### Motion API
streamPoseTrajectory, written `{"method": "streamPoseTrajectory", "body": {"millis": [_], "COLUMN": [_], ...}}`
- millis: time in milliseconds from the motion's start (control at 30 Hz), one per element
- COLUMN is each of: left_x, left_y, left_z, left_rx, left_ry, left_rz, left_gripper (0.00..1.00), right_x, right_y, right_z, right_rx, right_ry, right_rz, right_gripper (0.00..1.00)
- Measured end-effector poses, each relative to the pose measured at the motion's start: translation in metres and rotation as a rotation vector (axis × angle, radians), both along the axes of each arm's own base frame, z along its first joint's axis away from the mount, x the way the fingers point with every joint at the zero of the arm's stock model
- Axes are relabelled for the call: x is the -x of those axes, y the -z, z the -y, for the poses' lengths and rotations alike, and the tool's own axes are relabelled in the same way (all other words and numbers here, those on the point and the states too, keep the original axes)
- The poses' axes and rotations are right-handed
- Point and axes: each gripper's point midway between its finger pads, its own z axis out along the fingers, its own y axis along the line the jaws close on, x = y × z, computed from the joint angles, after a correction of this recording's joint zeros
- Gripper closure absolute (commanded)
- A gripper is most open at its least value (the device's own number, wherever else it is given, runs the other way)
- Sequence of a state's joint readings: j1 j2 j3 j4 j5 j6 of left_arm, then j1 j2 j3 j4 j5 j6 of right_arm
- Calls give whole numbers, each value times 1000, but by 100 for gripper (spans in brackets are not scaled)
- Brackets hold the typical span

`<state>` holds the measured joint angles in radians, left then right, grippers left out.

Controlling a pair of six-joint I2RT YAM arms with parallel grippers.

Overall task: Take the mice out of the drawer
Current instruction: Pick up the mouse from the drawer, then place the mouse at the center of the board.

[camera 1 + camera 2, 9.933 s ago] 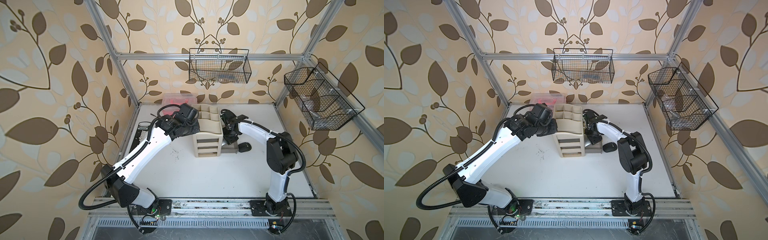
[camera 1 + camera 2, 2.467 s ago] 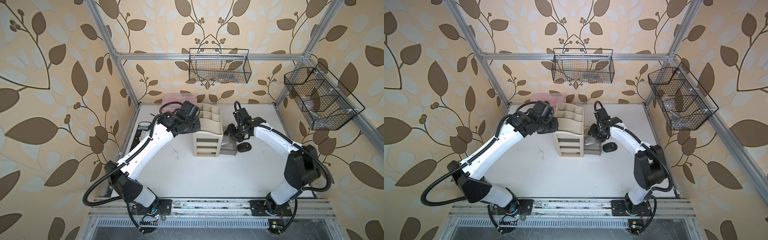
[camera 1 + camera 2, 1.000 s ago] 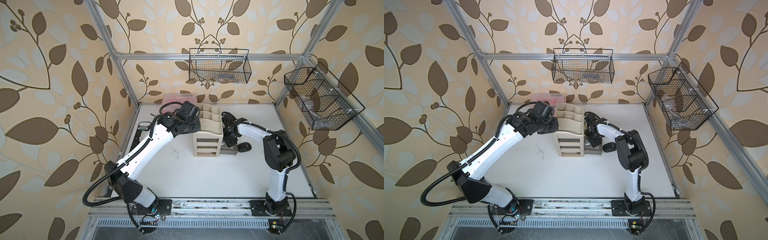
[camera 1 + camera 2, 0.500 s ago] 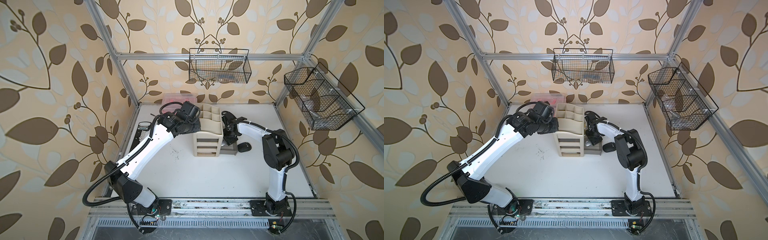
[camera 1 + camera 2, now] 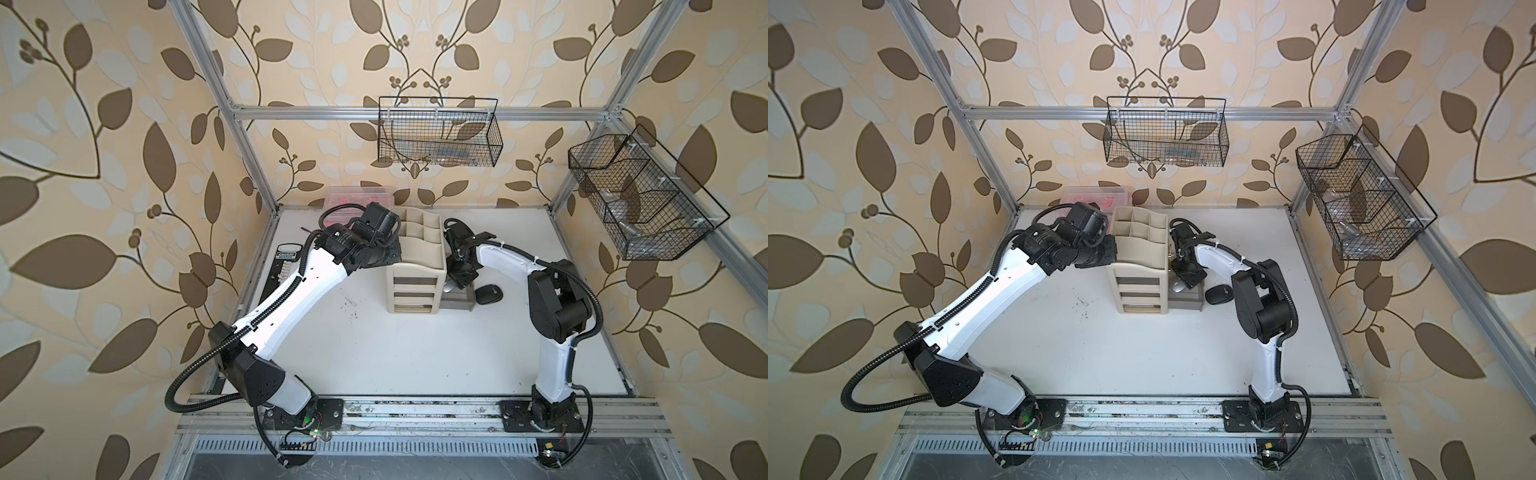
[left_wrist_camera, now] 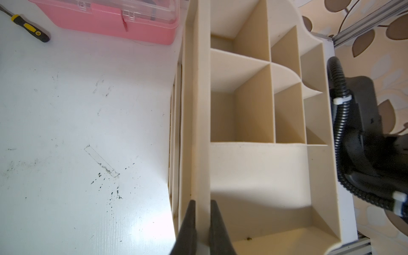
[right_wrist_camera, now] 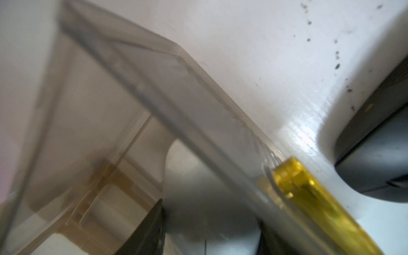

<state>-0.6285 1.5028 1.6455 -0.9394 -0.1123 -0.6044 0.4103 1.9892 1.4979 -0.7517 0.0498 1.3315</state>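
Right claw (image 7: 212, 212) sits inside the open drawer (image 7: 176, 88), its fingers (image 7: 152, 225) pressed against both sides of a silver mouse (image 7: 198, 198). Just beside this claw, outside the drawer, a black mouse (image 5: 488, 294) lies on the surface (image 5: 415, 353). Left claw (image 6: 202, 203) is clamped on the organizer (image 6: 254, 176) wall, across the organizer from the right one.

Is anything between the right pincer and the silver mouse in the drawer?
Nothing visible: the right pincer reaches into the drawer, fingers either side of the silver mouse. Whether the finger nearest the drawer wall clears it is unclear.
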Motion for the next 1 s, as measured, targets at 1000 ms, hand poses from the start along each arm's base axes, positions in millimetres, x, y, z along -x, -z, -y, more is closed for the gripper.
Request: {"method": "streamPoseTrajectory", "body": {"millis": [1000], "left_x": [4], "left_y": [1], "left_z": [-19], "left_rx": [-75], "left_ry": [-52], "left_rz": [-4], "left_gripper": [100], "right_x": [112], "right_y": [-57], "right_z": [115], "right_rx": [42], "right_ry": [-18], "right_rz": [144], "right_gripper": [44]}}
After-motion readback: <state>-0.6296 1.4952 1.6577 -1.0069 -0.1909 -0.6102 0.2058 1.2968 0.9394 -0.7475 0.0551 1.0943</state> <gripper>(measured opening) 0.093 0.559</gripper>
